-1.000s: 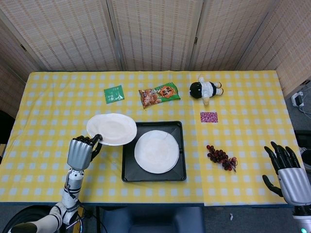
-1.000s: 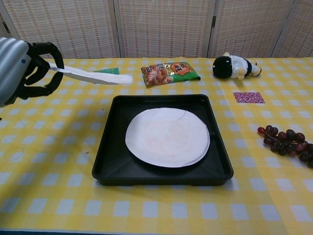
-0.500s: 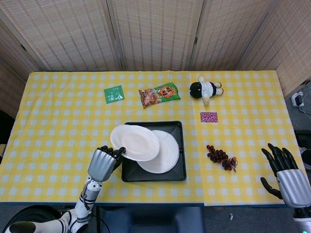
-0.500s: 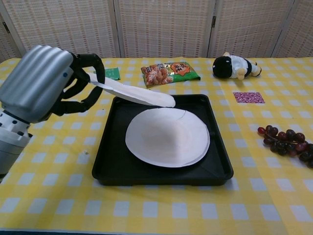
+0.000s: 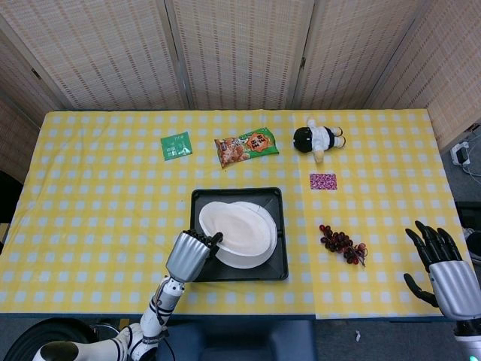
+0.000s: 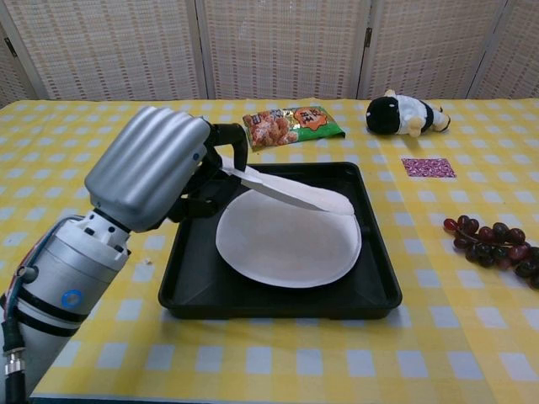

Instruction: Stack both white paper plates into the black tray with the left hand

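Nearest the cameras: left hand (image 6: 156, 168), ribbed silver back and black fingers, pinching the rim of the second white paper plate (image 5: 233, 227). Carried in from the bare cloth left of the tray within the last second, now tilted over the first paper plate (image 6: 286, 248), far edge dipped down to about that plate's surface, held edge raised. Almost centred, so probably only lowering and letting go left before the stack counts as finished; judged near the end of the task. Both plates thin, matte, round and slightly dished, light enough to slide or flip if dropped from a slant. Under them, the black tray (image 6: 202, 290): rigid, square with rounded corners, sloped glossy walls. Off to the right at the table edge, right hand (image 5: 445, 267), spread and holding nothing, barely shifted over the same second. Around everything, a yellow-and-white checked tablecloth (image 5: 90, 195), smooth and flat. Right of the tray, a bunch of dark red grapes (image 5: 343, 244). Further back, a small pink patterned packet (image 5: 323, 181), then a crinkly snack bag (image 5: 246, 147), a flat green sachet (image 5: 176, 144) and a soft black-and-white plush doll (image 5: 318, 139) lying on its side.
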You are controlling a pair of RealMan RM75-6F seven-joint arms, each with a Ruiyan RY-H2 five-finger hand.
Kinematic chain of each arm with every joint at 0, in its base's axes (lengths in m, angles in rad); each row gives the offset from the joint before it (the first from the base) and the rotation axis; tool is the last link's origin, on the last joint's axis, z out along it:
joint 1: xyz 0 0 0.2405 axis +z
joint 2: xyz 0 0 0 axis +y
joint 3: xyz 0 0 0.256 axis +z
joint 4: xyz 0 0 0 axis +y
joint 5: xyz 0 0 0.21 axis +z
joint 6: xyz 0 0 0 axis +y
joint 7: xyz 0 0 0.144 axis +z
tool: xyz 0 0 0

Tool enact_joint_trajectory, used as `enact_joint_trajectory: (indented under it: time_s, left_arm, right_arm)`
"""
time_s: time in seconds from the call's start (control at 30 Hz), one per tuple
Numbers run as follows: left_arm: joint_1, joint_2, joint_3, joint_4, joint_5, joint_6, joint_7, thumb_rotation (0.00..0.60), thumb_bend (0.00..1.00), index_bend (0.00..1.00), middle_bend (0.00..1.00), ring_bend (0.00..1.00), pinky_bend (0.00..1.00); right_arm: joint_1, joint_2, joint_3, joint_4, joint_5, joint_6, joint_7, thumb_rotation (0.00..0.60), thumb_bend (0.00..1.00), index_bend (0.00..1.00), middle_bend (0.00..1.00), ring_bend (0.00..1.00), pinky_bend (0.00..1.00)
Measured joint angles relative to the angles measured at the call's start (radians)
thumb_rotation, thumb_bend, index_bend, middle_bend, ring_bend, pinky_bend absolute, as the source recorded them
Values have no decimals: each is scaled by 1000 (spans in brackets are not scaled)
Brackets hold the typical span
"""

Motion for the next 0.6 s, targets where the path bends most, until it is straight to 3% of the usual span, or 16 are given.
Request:
enact_joint_trajectory:
  time_s: [0.6]
  left_arm:
    - [-55,-126,-55,182,-29,-57,-98,600,550,632,1000,1000,1000]
  right_arm:
    - [-9,16,11,2,23,15,27,600,365,0,0,0,0]
